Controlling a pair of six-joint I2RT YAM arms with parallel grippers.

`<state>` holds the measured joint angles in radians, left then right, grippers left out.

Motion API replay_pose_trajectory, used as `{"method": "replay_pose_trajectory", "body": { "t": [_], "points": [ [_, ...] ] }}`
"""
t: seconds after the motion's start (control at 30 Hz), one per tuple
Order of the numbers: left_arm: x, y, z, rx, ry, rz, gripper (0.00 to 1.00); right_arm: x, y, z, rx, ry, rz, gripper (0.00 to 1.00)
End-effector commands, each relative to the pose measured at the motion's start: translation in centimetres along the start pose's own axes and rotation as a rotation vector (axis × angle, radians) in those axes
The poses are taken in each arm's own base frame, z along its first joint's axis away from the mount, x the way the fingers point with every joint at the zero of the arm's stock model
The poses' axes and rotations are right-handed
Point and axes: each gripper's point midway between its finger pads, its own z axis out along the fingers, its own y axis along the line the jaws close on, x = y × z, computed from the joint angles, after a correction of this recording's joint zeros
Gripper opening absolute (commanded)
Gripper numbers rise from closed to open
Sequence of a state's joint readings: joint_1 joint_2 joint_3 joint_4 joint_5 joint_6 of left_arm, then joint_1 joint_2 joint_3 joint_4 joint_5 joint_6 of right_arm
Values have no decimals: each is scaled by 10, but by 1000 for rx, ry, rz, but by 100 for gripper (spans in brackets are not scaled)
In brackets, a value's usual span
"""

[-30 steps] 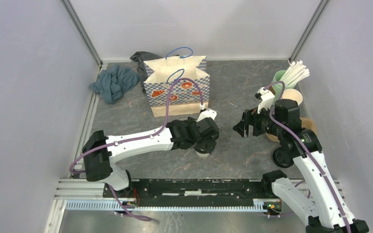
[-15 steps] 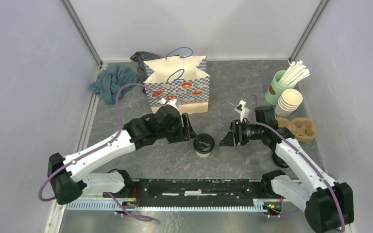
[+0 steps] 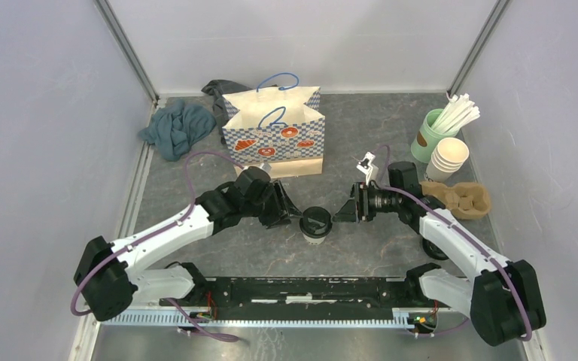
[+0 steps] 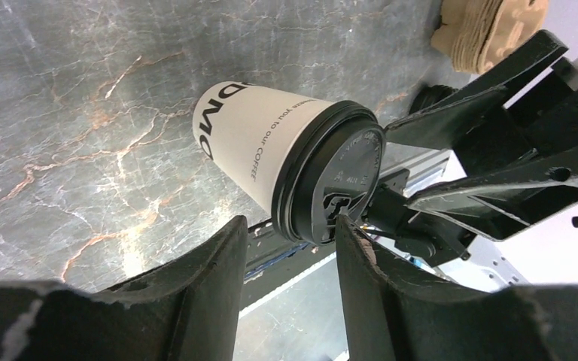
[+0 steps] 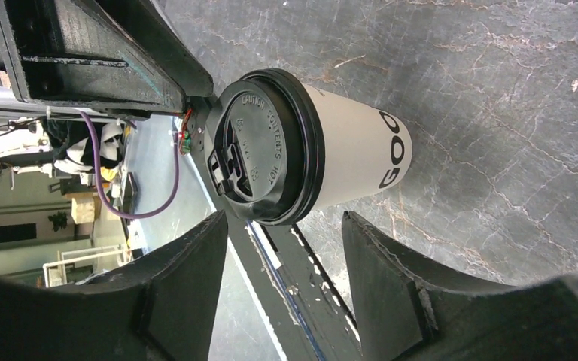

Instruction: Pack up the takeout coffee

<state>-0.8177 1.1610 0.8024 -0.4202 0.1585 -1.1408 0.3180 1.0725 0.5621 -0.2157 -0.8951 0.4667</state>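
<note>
**Cup released and now flanked by two open grippers**

The takeout coffee is seen standing upright on the table at the centre of the overhead frame, below the paper bag. A second ago it was covered by the left gripper, which has since been drawn back to just left of it. The right gripper has been brought in from the right. Both sets of jaws are partly open with nothing held, and the cup is framed ahead of them in each wrist view. Pressing the lid down with both grippers is judged to be next, and bagging is not yet begun.
</note>
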Motion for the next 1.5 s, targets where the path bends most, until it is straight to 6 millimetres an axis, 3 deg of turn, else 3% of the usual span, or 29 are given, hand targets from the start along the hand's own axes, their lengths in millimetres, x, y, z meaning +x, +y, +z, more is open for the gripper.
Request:
{"method": "replay_pose_trajectory", "body": {
  "t": [0.0, 0.7, 1.03, 1.23, 1.47],
  "points": [
    [-3, -14, 0, 61, 2, -32, 52, -8, 8, 5, -46, -22, -50, 63],
    [1, 2, 15, -12, 51, -1, 43, -9, 6, 14, -51, -12, -44, 56],
    [-4, -5, 16, -2, 39, 22, 45, -5, 3, 18, -46, -1, -44, 57],
    [-3, -1, 19, -19, 50, 30, 45, 1, -9, 22, -13, 5, -24, 52],
    [4, 21, 26, -71, 63, 29, 45, 31, -39, 27, 58, 38, 48, 47]
  ]
}}
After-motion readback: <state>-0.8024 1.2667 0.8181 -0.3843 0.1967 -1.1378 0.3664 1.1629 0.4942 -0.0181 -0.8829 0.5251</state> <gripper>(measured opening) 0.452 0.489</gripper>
